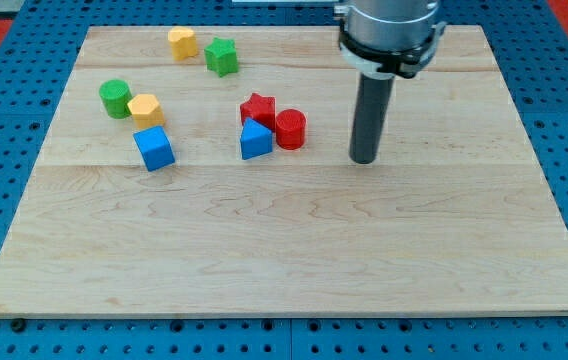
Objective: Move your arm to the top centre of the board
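Observation:
My tip (364, 158) rests on the wooden board (284, 240), right of centre and a little above the middle. The dark rod rises from it to the arm's head at the view's top. To the tip's left, apart from it, sits a tight cluster: a red cylinder (291, 129), a red star (258, 108) and a blue triangular block (255, 140). Nothing touches the tip.
Further left are a blue cube (153, 148), an orange hexagonal block (146, 108) and a green cylinder (115, 98). Near the top edge sit a yellow heart-like block (182, 43) and a green star (221, 56). A blue pegboard (4, 90) surrounds the board.

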